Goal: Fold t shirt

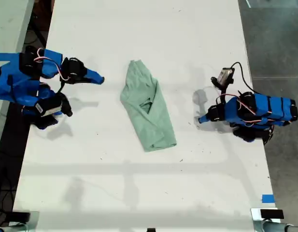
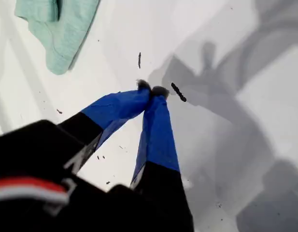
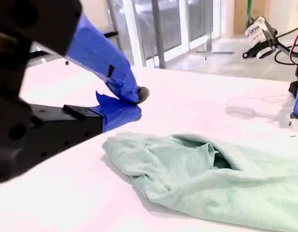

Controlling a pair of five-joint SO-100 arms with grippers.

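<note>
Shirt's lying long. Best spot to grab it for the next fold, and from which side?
Probably the narrow end of the t shirt, toward the exterior view's top. Come from that view's left with my second hand, which is nearest. The cloth there is bunched, so there's a raised edge to pinch.

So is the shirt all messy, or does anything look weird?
Yes, a bit. The t shirt lies slanted on the white table between the two arms, bunched into a narrow wrinkled strip rather than flat and square. Neither my first gripper nor my second gripper touches it. Nothing is spilled or broken.
</note>
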